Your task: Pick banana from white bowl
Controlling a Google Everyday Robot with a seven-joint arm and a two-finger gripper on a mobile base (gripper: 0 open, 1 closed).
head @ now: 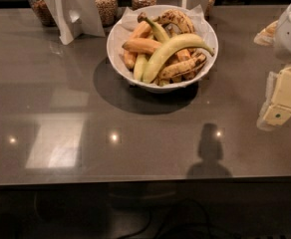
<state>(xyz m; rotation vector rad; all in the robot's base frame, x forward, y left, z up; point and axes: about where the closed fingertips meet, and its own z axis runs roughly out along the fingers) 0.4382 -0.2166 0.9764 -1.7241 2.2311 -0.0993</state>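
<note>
The white bowl (120, 63) stands at the back middle of the grey counter, lined with white paper and filled with several bananas. The banana (173, 51), long, curved and pale yellow-green, lies on top of the pile, running from the bowl's lower middle up to its right rim. Brown-spotted yellow bananas (178, 19) and shorter orange-yellow ones (141, 45) lie around and under it. My gripper (280, 103) is at the right edge of the view, well to the right of the bowl and apart from it, above the counter.
Glass jars of grain (104, 4) stand behind the bowl along the back edge. A white folded card stand (73, 11) stands at the back left. The counter's front edge (135, 180) runs across the lower part of the view.
</note>
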